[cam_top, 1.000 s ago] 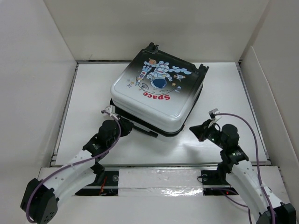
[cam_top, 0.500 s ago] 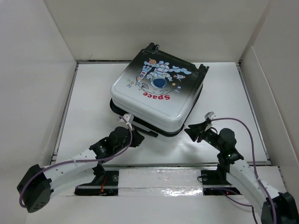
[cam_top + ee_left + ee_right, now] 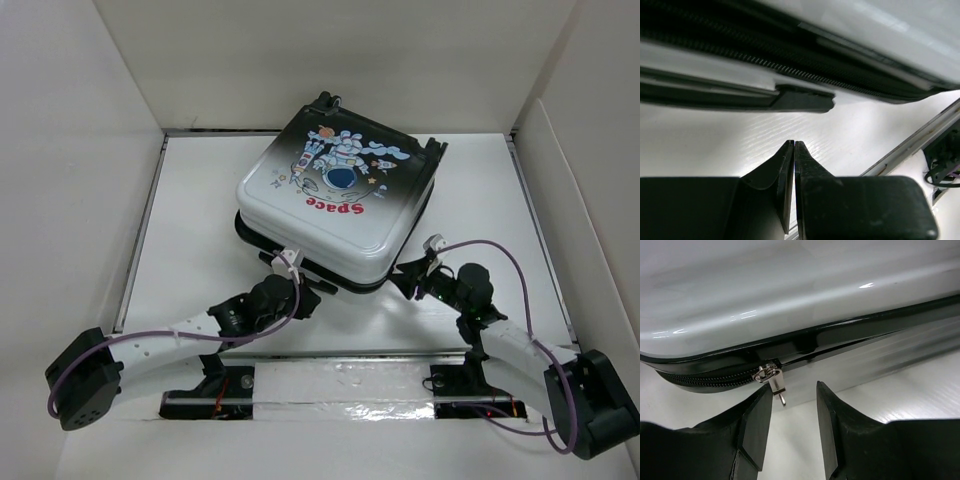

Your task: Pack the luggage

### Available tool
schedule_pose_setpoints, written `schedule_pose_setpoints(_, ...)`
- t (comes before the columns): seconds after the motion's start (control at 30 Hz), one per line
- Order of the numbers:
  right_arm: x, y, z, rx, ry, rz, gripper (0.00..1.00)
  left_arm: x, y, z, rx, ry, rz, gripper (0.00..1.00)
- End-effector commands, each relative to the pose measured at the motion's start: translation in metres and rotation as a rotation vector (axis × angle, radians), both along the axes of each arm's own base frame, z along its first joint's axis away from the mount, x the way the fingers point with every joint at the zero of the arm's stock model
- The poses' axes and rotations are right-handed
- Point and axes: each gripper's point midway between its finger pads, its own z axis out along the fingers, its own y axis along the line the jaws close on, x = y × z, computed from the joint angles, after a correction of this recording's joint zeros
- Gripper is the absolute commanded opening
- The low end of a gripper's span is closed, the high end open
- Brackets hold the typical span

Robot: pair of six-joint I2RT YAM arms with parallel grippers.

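Note:
The luggage (image 3: pixel 340 205) lies flat on the white table with its astronaut and red "Space" lid facing up and lowered onto the base. My left gripper (image 3: pixel 306 293) is low at the front edge, shut with nothing between its fingers (image 3: pixel 788 165), just below the black side handle (image 3: pixel 802 101) and zipper teeth (image 3: pixel 760 61). My right gripper (image 3: pixel 405 279) is open at the front right corner. A silver zipper pull (image 3: pixel 774 380) hangs from the seam of the luggage (image 3: pixel 790 295), beside one of the right fingers (image 3: pixel 757 420) and not gripped.
White walls (image 3: pixel 70 150) enclose the table on the left, back and right. A metal rail with a taped strip (image 3: pixel 340 380) runs along the near edge between the arm bases. Black caster wheels (image 3: pixel 327 100) sit at the luggage's far corner.
The left gripper has swung right along the luggage's front edge and shut. The right gripper has opened and moved left and forward to the corner with the zipper pull.

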Motion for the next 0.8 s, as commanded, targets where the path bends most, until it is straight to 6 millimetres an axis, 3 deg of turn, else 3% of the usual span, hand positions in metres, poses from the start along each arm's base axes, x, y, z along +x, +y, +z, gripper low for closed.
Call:
schedule_pose_setpoints(0.0, 0.011, 0.011, 0.057, 0.051, -0.233, 0.043, 0.47, 0.010, -0.019, 0.033, -0.083, -0.072, -0.019, 0.03)
schedule_pose_setpoints(0.27, 0.010, 0.008, 0.062, 0.053, -0.240, 0.029, 0.47, 0.011, -0.026, 0.032, -0.073, -0.067, -0.031, 0.02)
schedule_pose_setpoints(0.43, 0.007, 0.010, 0.063, 0.060, -0.229, 0.048, 0.33, 0.014, -0.029, 0.033, -0.086, -0.074, -0.025, 0.02)
schedule_pose_setpoints(0.6, -0.001, 0.022, 0.054, 0.075, -0.183, 0.122, 0.26, 0.019, -0.038, 0.042, -0.119, -0.095, -0.028, 0.02)
schedule_pose_setpoints(0.77, -0.004, 0.024, 0.050, 0.079, -0.157, 0.134, 0.09, 0.023, -0.049, 0.047, -0.123, -0.119, -0.043, 0.02)
